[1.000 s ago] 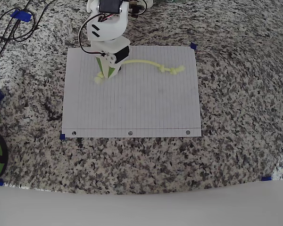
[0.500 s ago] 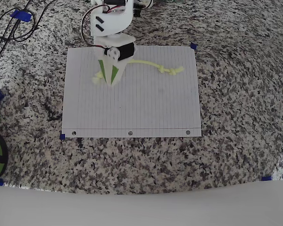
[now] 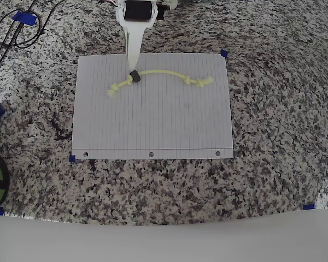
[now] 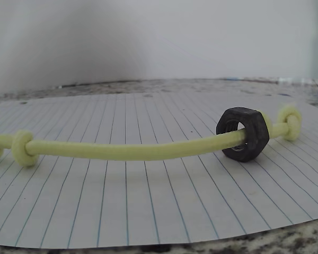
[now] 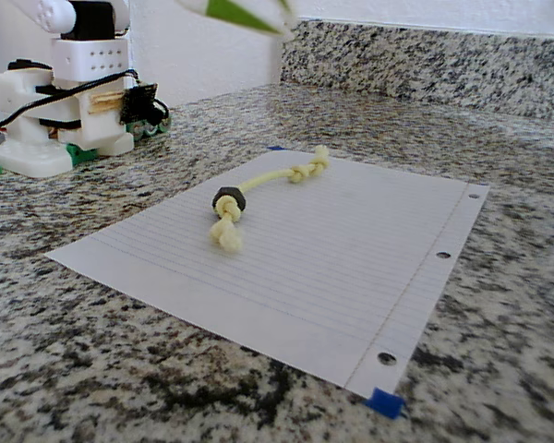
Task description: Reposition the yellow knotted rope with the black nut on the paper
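My gripper raised, empty, opening unclear; yellow knotted rope with black nut released on paper; retreat straight, avoid snagging.

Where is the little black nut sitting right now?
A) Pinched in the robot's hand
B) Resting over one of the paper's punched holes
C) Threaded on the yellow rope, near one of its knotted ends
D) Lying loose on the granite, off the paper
C: in the wrist view the yellow rope passes through the black nut, just short of an end knot, and both lie on the paper.
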Controlling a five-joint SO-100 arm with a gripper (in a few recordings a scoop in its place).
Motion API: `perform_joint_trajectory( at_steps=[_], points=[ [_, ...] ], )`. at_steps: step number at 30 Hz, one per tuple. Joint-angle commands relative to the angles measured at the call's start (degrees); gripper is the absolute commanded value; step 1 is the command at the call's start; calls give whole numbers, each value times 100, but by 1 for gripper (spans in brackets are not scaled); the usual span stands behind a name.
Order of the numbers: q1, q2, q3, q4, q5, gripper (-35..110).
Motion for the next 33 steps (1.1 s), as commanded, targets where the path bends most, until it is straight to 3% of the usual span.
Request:
perform_joint_trajectory(
  at_steps=[1, 8, 11, 33],
  points=[
    [62, 861, 211, 396, -677, 0],
    [-255, 2021, 835, 2136, -1916, 0],
    [-378, 2654, 1239, 2751, -1978, 0],
    [-422, 3507, 2549, 3199, -1591, 0]
  ],
)
